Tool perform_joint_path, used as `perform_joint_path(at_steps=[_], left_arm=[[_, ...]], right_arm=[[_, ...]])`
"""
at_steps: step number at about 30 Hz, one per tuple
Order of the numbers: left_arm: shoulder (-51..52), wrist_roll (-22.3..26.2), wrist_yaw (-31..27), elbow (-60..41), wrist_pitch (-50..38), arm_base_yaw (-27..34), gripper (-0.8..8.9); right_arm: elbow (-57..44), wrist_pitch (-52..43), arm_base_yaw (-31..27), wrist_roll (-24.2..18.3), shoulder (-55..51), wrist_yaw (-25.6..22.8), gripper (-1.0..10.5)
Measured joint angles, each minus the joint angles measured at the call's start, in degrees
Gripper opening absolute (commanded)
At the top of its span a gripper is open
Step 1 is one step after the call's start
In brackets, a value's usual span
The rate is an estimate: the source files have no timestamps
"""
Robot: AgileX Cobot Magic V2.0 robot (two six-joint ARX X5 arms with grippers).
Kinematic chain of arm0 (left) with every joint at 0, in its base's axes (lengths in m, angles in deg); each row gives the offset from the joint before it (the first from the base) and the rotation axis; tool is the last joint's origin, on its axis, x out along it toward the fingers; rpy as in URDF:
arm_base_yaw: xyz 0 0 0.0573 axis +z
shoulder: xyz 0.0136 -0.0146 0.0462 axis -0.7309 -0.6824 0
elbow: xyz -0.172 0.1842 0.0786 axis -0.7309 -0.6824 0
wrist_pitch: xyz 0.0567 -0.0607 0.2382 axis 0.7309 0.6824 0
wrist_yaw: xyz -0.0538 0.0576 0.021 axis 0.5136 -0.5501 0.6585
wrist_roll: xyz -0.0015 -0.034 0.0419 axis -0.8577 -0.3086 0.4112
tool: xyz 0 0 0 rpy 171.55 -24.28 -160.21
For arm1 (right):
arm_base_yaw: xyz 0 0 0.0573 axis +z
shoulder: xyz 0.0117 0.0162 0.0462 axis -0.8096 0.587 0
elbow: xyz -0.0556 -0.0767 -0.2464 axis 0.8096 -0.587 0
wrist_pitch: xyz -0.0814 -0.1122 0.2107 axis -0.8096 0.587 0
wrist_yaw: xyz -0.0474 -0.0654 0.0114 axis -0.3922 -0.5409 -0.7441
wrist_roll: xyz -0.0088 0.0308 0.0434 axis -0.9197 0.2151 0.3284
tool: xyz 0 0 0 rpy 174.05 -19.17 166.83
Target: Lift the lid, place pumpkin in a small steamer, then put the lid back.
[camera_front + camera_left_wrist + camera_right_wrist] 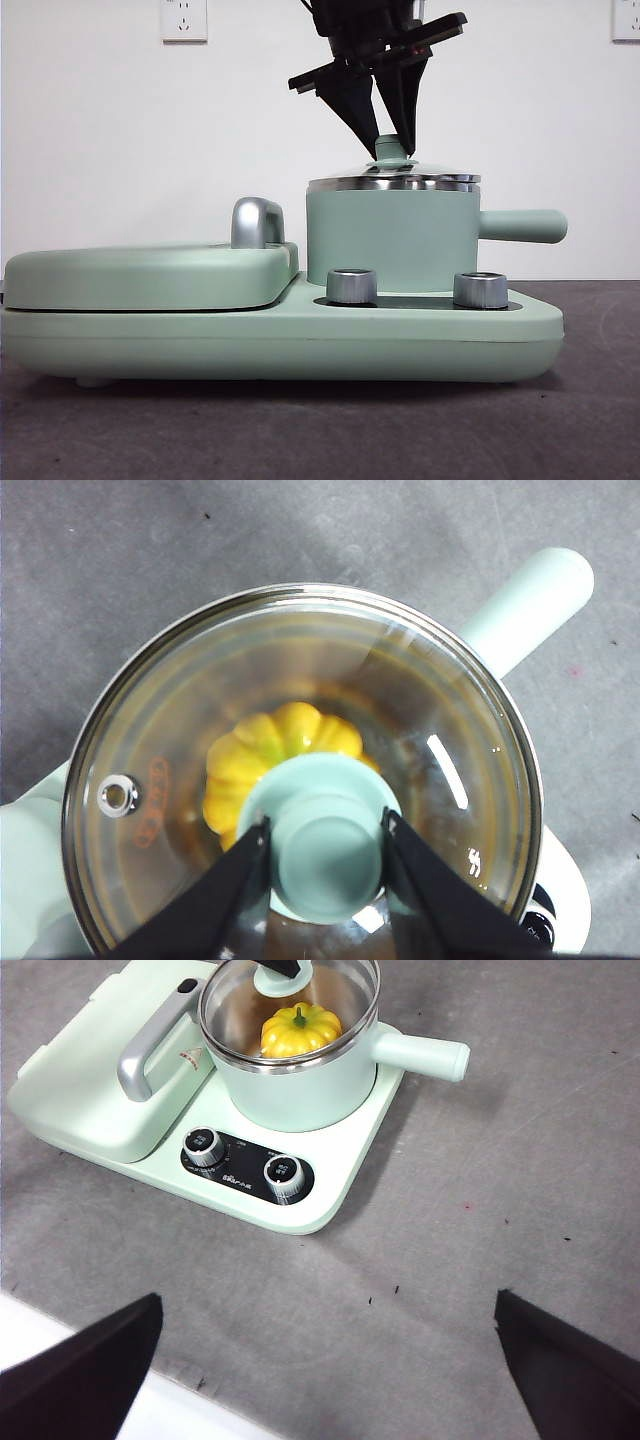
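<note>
- While the left gripper (325, 855) clamps the lid (300, 770) by its knob over the small steamer (392, 238), the pumpkin (300, 1028) sits inside.
- Seat the rim evenly before letting go.
- Right gripper (330, 1360) waits, jaws spread.

Grey table (480, 1160) — mint-green appliance base (330, 1175) resting directly on it

Glass lid (300, 770), chrome rim, mint knob: resting on small steamer (390, 240), mint, handle sideways. Pumpkin (300, 1028), yellow, ribbed, upright inside.

One pumpkin (300, 1029), two dials (204, 1146).
</note>
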Motion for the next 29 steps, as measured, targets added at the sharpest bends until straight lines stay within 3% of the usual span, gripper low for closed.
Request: perform_joint_path(at_steps=[21,29], left_arm=[[-0.1,-1.5,0.3,0.4,0.3,0.0,0.14],[-0.1,-1.6,4.6,0.4,0.6,1.2,0.14]], right_arm=[[0.0,0.0,0.0,0.1,0.0,0.0,5.5],[0.0,0.0,0.0,0.1,0.0,0.0,5.5]])
